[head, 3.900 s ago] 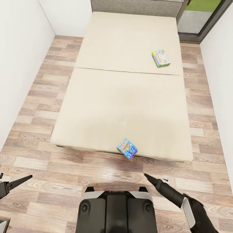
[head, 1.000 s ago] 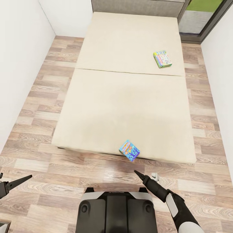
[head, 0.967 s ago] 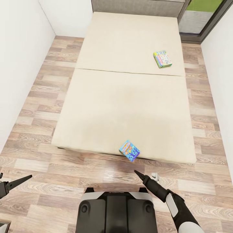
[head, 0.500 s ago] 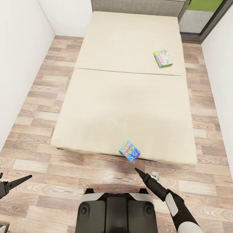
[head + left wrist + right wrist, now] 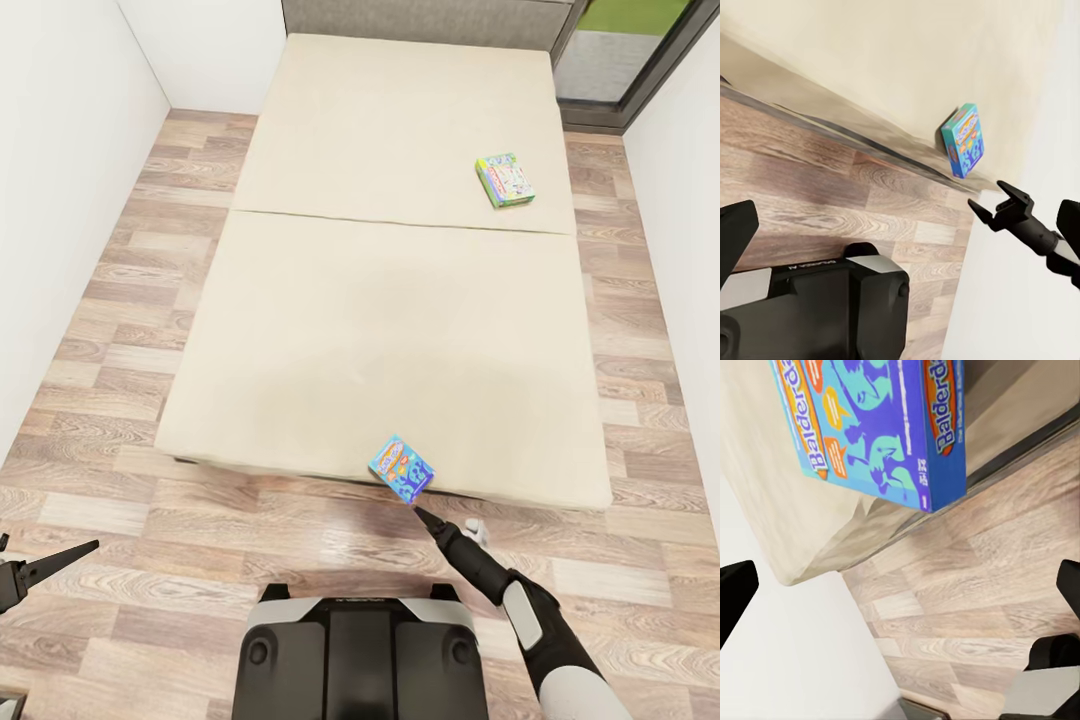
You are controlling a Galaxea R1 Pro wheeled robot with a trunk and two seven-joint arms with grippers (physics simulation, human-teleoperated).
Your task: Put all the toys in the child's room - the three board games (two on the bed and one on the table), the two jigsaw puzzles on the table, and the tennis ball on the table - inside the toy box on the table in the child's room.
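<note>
While the right hand (image 5: 443,528) reaches toward the foot of the bed (image 5: 400,320), nothing on view has yet been gathered up.

Item one: blue board game (image 5: 401,469), lid lettered "Balderdash" as far as the right wrist view shows. It lies at the very edge of the mattress, one corner overhanging the wood-plank floor (image 5: 140,560), just ahead of the right hand's tips and apart from them. Not grasped.

Item two: green-and-white board game (image 5: 505,180), flat on the far panel of the bed, well beyond the right hand and off to its right. Untouched.

Item three: right hand, released. The right wrist view shows its two fingers spread wide at either side of the picture, the blue box ahead of them and not between them.

Item four: left hand (image 5: 48,562), held low over the floor, well apart from both boxes and to the left of the robot's base (image 5: 360,650). A single dark point shows in the head view; the left wrist view shows it is released.

Standing of the task, as judged: at an early stage for the bed's share. Both bed games remain to be lifted and carried off. The likely step in hand is the approach to the blue box. Its overhang suggests a careless nudge could tip it to the floor.
</note>
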